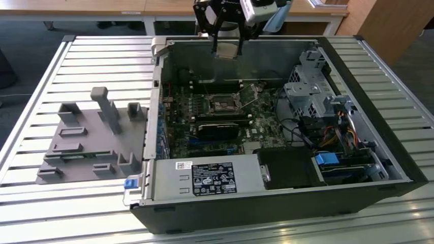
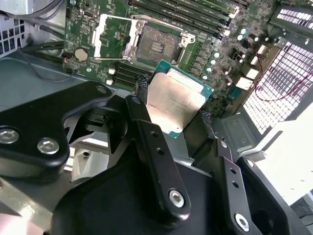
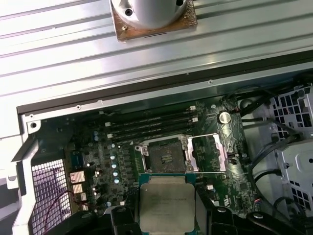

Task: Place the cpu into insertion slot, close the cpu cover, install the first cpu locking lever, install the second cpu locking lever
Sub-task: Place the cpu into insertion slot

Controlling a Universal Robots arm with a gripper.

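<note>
At the exterior view's top centre, the pincer (image 1: 228, 52) grips the cpu (image 1: 228, 49) by opposite edges; light, stiff, fragile, I judge.

power supply sticker (image 1: 211, 179): black and white print inside the computer case (image 1: 271, 211), too small to read
cpu (image 2: 173, 105): faint marks on its top, none readable

The gripper (image 1: 227, 48) points down, fingers (image 2: 146, 132) clamping the cpu (image 2: 176, 100).
</note>
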